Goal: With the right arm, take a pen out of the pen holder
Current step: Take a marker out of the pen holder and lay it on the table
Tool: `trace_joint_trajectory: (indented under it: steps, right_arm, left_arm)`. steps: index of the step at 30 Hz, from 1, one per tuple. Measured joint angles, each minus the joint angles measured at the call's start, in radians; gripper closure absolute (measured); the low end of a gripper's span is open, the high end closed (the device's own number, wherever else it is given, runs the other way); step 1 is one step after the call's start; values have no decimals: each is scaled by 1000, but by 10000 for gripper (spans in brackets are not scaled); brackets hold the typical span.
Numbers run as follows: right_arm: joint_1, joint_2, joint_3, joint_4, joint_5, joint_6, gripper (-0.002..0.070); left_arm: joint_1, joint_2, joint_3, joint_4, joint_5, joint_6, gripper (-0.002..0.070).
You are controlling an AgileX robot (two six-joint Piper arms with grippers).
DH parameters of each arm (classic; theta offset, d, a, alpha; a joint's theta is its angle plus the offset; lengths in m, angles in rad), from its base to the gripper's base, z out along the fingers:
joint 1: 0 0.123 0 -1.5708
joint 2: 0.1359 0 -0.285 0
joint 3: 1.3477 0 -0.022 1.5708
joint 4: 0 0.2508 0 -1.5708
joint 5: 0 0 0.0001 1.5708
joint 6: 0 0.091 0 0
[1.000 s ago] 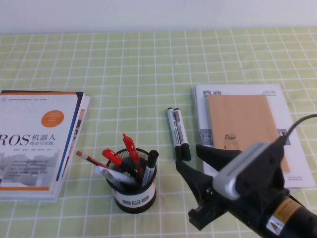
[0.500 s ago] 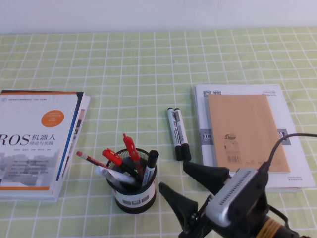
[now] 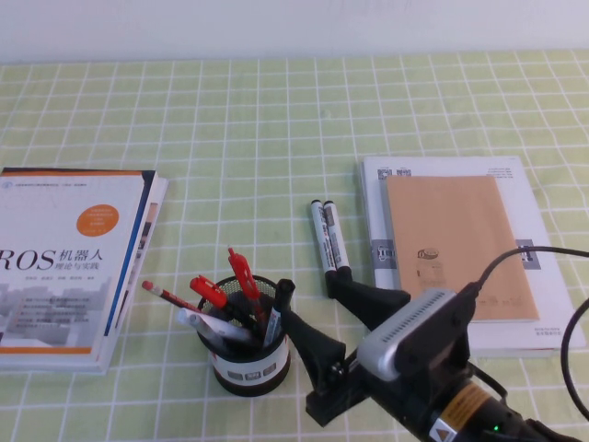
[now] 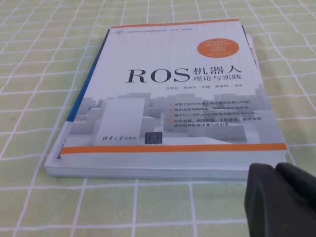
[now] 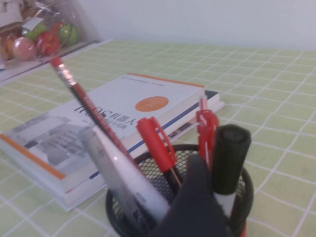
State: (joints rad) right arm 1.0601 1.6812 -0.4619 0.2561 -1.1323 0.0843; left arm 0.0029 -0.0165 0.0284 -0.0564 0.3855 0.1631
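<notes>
Right tool [image 3: 310,296]: black, wedge-shaped jaws spread wide, holding nothing. It sits low over the near edge of the worktop [image 3: 276,120], angled toward the pen holder [image 3: 246,357]. One jaw lies just beside the holder's rim on its right side. The other reaches out toward two loose markers [image 3: 329,244] lying side by side on the cloth.

Pen holder: a round cup of black wire mesh with a white label band, standing upright just left of the right tool. Contents lean outward:
- A black marker [image 3: 279,308] with a matt cap, nearest the tool. Contact with the jaw cannot be confirmed.
- Red pens [image 3: 241,276] of glossy plastic.
- A pencil [image 3: 170,296] with a red eraser tip.
- A white-bodied marker [image 3: 216,327].

Left tool [image 4: 281,200]: seen only as a dark, rounded mass close to the corner of a glossy ROS book [image 3: 64,258] at the worktop's left. Whether it is open or closed cannot be told.

Right side: a tan paper envelope [image 3: 451,239] lies flat on a white book [image 3: 433,166]. The cloth is green with a white grid.
</notes>
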Motion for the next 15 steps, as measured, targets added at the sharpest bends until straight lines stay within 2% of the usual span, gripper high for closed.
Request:
trace_joint_trajectory:
  steps: [15]
  right_arm:
    - [0,102,-106,26,-2,26,218]
  left_arm:
    - [0,0,0,0,0,0,681]
